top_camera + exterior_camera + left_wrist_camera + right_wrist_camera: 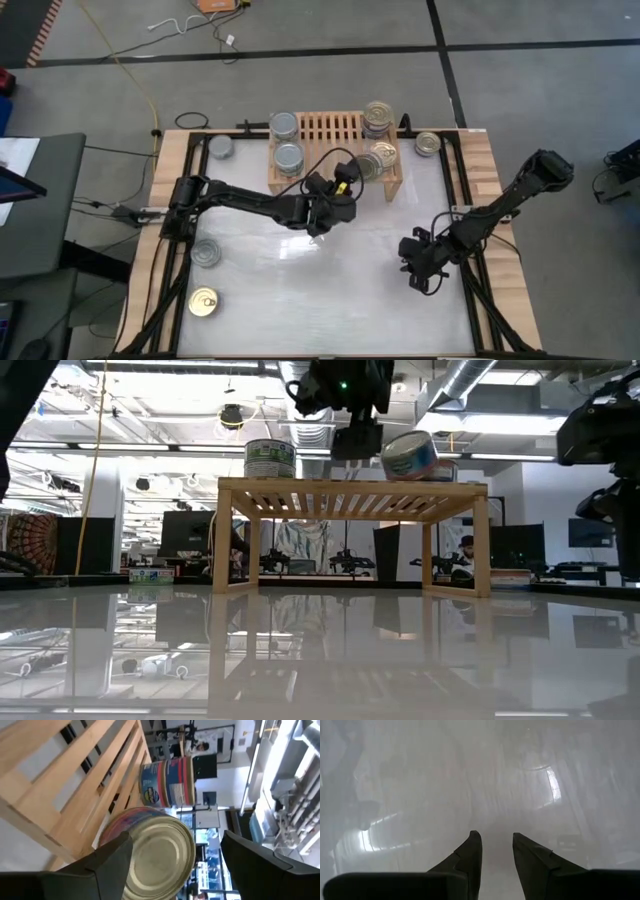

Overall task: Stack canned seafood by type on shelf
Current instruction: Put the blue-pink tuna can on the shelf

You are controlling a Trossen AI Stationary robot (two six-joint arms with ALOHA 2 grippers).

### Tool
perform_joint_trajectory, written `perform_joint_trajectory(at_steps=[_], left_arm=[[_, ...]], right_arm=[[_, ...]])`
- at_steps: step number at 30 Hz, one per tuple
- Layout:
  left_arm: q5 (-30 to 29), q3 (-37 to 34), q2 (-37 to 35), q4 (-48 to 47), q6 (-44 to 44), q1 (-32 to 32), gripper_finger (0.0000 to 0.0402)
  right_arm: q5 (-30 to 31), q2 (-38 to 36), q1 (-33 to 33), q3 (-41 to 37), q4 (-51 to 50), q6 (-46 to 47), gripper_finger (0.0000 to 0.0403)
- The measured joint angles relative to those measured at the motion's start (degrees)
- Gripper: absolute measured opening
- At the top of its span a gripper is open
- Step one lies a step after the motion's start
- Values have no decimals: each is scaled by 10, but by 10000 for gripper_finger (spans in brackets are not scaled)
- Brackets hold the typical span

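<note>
The left gripper (352, 172) hangs at the front edge of the low light-wood slatted shelf (330, 128), toward its right end. Its fingers (107, 862) are spread wide with a gap on either side of a small round gold-topped tin (155, 852). That tin sits tilted on the front right corner of the shelf, leaning rather than flat in the low view (410, 457). Just behind it, at the shelf's back right corner, stands a stack of gold-topped tins (378, 118). Two silver-topped tins (286, 142) stand at the left end of the shelf, one behind the other.

On the glossy white table (320, 290), a silver tin (220, 148) lies near the back left corner, another tin (428, 144) near the back right corner, and a silver tin (206, 252) and a gold pull-ring tin (203, 302) lie along the left edge.

The right gripper (497, 851) waits low over the table's right side, holding nothing, with its fingers parted by a narrow gap.
</note>
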Motion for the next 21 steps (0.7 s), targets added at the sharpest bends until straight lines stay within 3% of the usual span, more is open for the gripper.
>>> perform_joint_trajectory(at_steps=[12,21], left_arm=[[10,0,0,-1,17,-19,297],[27,0,-48,-35,151,-50,297]], right_arm=[[0,0,1,0,0,1,134],[0,0,5,0,-11,13,134]])
